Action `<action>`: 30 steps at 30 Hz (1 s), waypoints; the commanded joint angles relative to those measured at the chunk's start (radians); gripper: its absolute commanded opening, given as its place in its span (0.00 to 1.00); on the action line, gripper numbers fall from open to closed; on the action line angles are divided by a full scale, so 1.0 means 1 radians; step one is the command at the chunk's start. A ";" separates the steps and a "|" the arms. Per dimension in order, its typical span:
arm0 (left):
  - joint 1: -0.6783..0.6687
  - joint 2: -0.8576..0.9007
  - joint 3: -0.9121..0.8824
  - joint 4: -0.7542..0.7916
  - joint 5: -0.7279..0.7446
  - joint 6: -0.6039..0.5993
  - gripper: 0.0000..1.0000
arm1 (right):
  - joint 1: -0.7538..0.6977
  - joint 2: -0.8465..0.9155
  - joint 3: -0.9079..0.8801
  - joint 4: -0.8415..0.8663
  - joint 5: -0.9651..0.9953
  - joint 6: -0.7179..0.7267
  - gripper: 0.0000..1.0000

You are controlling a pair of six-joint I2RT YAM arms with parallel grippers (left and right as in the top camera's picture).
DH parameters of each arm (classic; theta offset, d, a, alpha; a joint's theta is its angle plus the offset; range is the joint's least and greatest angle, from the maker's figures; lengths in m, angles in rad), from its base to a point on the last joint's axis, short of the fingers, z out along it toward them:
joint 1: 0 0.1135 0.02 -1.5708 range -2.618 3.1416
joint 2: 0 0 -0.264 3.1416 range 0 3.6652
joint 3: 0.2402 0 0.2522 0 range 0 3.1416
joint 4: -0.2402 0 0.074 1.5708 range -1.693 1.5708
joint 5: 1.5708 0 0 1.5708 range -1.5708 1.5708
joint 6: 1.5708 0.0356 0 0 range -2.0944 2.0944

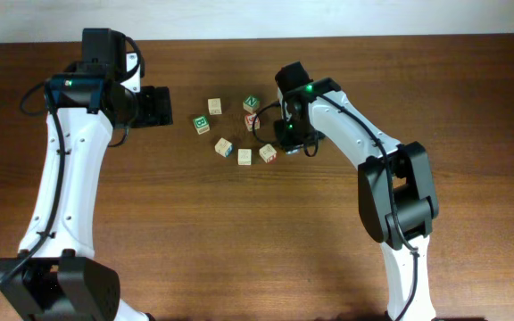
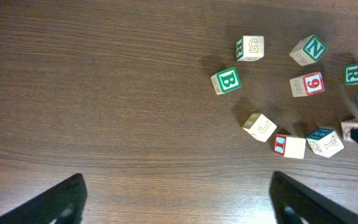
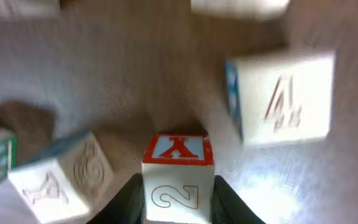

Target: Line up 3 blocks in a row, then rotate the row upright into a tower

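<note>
The right pincer is clamped on the X block, a pale cube with a red-orange X on top and an outlined 2 facing the wrist camera. A dark finger lies against each of its sides. The cube sits on the table, at the right edge of the loose cluster of blocks near the middle. In the blurred right wrist view, the Y block lies to its left, turned corner-on and apart from it. The 4 block, blue on its left face, stands beyond it to the right, also apart.

The left pincer hangs with its fingers wide apart and holds nothing, over bare wood to the left of the cluster. Its camera shows the 5 block, green B block, green N block, red 9 block, J block and I block, all separate on the table.
</note>
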 commanded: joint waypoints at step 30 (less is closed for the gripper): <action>0.003 0.003 0.019 -0.002 -0.010 -0.007 0.99 | 0.091 -0.522 -0.549 0.011 0.074 0.283 0.31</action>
